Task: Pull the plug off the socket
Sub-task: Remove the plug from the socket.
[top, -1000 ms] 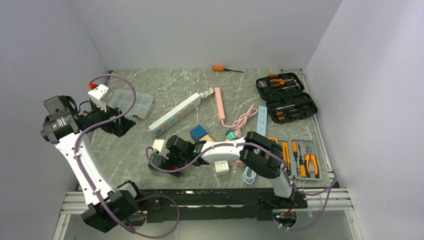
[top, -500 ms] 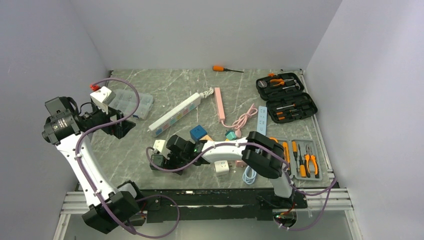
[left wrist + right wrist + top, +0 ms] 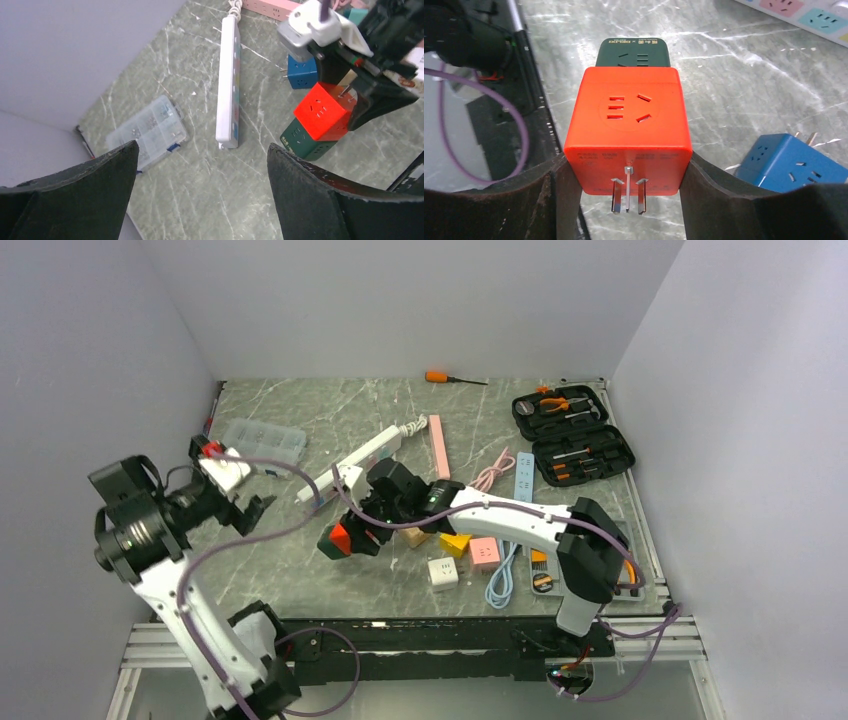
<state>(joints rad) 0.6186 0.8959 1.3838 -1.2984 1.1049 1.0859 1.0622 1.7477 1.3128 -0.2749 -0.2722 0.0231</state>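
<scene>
My right gripper [image 3: 352, 535] [image 3: 625, 165] is shut on a red cube [image 3: 340, 537] [image 3: 626, 115], one finger on each side face. The cube's three metal prongs point back at the wrist camera and are bare. A dark green socket cube [image 3: 328, 548] [image 3: 634, 52] sits flush against the red cube's far face. The joint between them is hidden. The left wrist view shows both, the red cube [image 3: 322, 110] above the green cube [image 3: 305, 142]. My left gripper [image 3: 250, 510] [image 3: 202, 150] hangs open to their left, holding nothing.
A white power strip [image 3: 350, 462] [image 3: 227, 85] and a pink strip [image 3: 438, 445] lie behind. A blue cube [image 3: 794, 162] lies right of the grip. White [image 3: 443, 573], pink [image 3: 485, 552] and yellow [image 3: 455, 540] blocks lie toward the front. A clear organizer [image 3: 262, 440] sits left, tool cases [image 3: 572, 435] right.
My right gripper closed on the red cube and lifted it above the table. The left arm rose a little and turned, still open.
</scene>
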